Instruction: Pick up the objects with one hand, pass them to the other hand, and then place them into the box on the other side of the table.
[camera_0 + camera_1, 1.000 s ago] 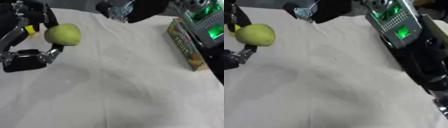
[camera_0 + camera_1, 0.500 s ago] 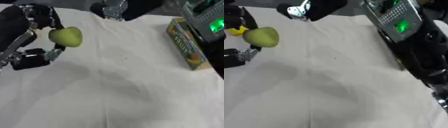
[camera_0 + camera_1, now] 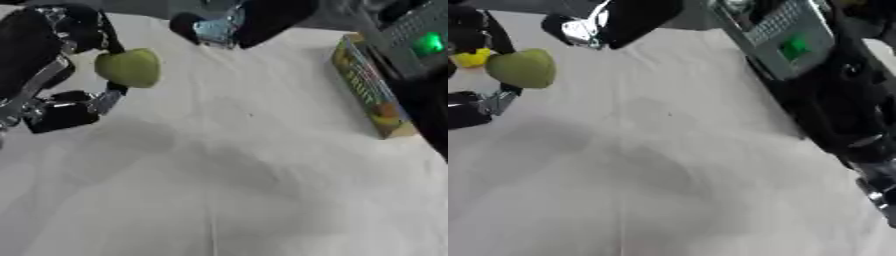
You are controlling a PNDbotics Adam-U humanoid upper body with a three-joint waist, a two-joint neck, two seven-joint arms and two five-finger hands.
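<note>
A green pear hangs above the white tablecloth at the upper left. My left hand is shut on it, with fingers over its top and the thumb under it. My right hand, black with a silver part, reaches in from the top middle and stops a short way right of the pear without touching it. Its pose is blurred. A yellow-green printed box lies at the table's right side.
My right forearm with a green light fills the right side of the right eye view and hides the box there. A small yellow thing shows behind my left hand. White cloth covers the table's middle and front.
My right hand has moved left and slightly down, closer to the pear. The left hand and pear have stayed almost in place.
</note>
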